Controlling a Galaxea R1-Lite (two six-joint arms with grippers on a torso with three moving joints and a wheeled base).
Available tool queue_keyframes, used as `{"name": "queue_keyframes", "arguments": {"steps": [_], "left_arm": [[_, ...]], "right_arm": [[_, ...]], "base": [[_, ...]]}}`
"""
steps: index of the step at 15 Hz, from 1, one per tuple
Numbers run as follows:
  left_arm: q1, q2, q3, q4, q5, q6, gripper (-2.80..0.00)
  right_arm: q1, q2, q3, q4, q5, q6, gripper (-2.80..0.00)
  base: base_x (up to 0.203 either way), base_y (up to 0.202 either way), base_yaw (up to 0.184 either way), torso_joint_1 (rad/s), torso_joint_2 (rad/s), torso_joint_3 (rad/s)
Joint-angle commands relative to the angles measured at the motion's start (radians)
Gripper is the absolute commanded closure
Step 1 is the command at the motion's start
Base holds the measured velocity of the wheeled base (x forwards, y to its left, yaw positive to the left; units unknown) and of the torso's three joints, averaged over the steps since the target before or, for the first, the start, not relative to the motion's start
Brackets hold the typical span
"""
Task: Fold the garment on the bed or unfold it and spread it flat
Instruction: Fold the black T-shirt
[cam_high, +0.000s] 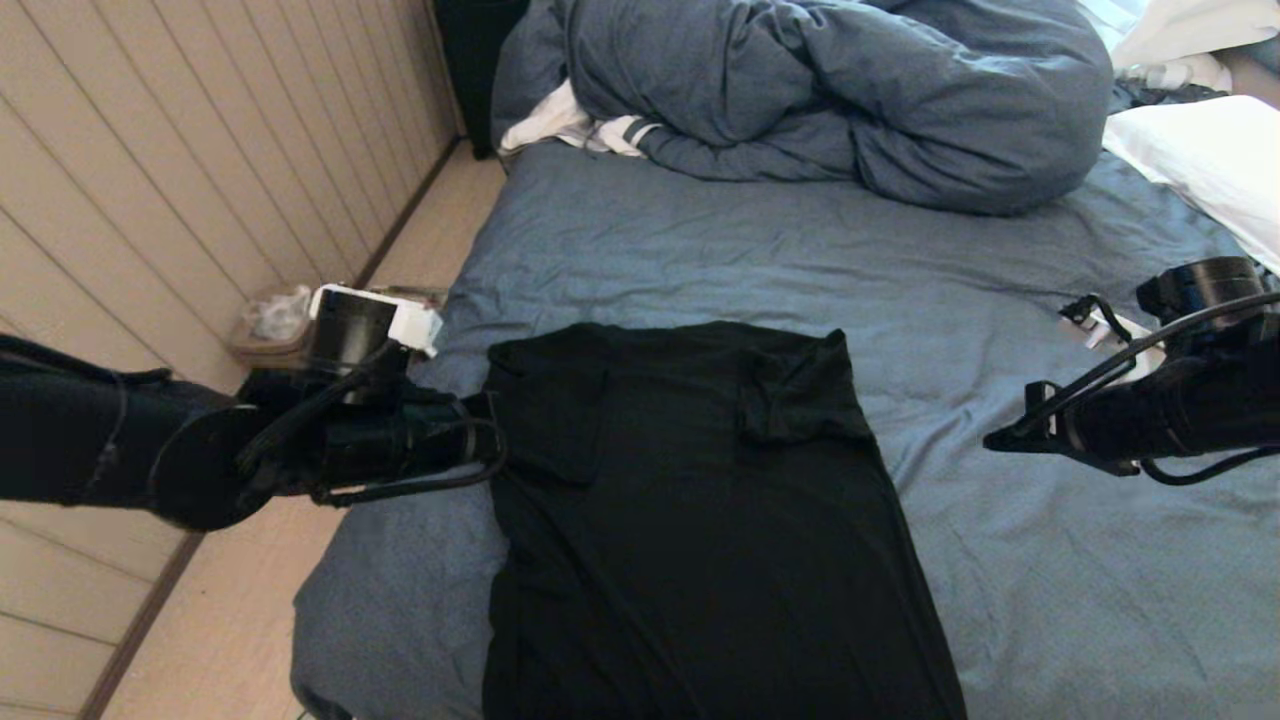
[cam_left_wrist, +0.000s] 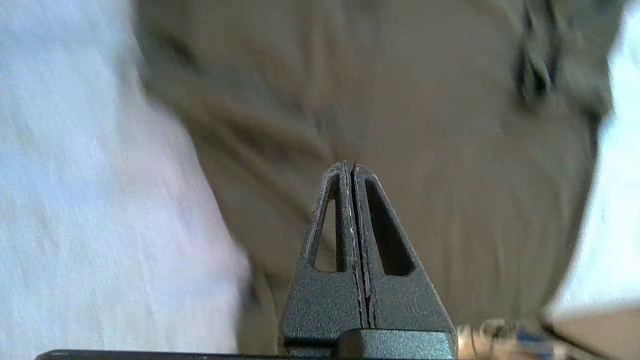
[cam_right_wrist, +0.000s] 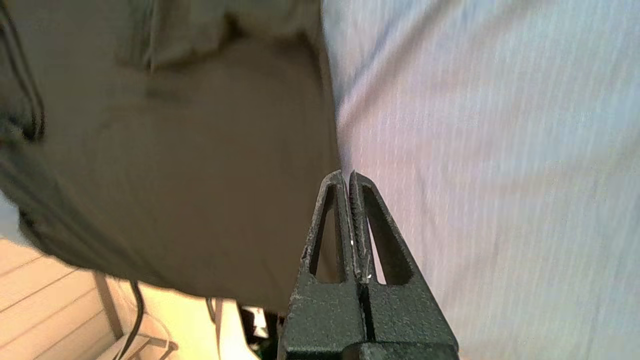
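The left end effector (cam_left_wrist: 354, 167) is seen clenched, its two fingers pressed together with nothing between them; in the head view it (cam_high: 488, 415) is held at the left edge of the garment (cam_high: 690, 520), right beside the folded-in left sleeve, though contact with the cloth cannot be made out. The right end effector (cam_right_wrist: 348, 175) is likewise clenched on nothing; in the head view it (cam_high: 1000, 438) is held above the bed (cam_high: 1050, 560), well apart from the garment's right edge.

The garment is laid plain side up at the near end of the bed, close to its left edge, both sleeves folded inward over the body. Its lower hem is cut off by the frame's bottom edge. In both wrist views the cloth is blurred, so its seams are hard to read.

A bunched blue duvet (cam_high: 830, 90) is piled at the far end of the bed, with a white striped cloth (cam_high: 570, 128) partly tucked under it and a white pillow (cam_high: 1215, 170) cut off at the right
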Motion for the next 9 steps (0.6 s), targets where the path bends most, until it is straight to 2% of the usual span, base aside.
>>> {"name": "queue_keyframes", "arguments": {"steps": [1,3,7,9], "left_arm": [[0.034,0.106,-0.091,0.016,0.001,0.001,0.00],[0.058,0.126,-0.114,0.077,-0.010,0.032,0.00],[0.057,0.088,0.037,0.092,-0.020,0.034,0.00],[0.057,0.052,0.116,0.072,-0.063,0.028,0.00]], "right_arm": [[0.002,0.075,-0.053,0.001,0.001,-0.002,0.00],[0.008,0.083,-0.039,0.003,0.001,-0.005,0.00],[0.017,0.032,0.139,-0.027,0.007,-0.027,0.00],[0.012,-0.018,0.224,-0.063,0.011,-0.048,0.00]], "base": [[0.000,0.000,0.000,0.000,0.00,0.000],[0.000,0.000,0.000,0.000,0.00,0.000],[0.000,0.000,0.000,0.000,0.00,0.000],[0.000,0.000,0.000,0.000,0.00,0.000]]}}
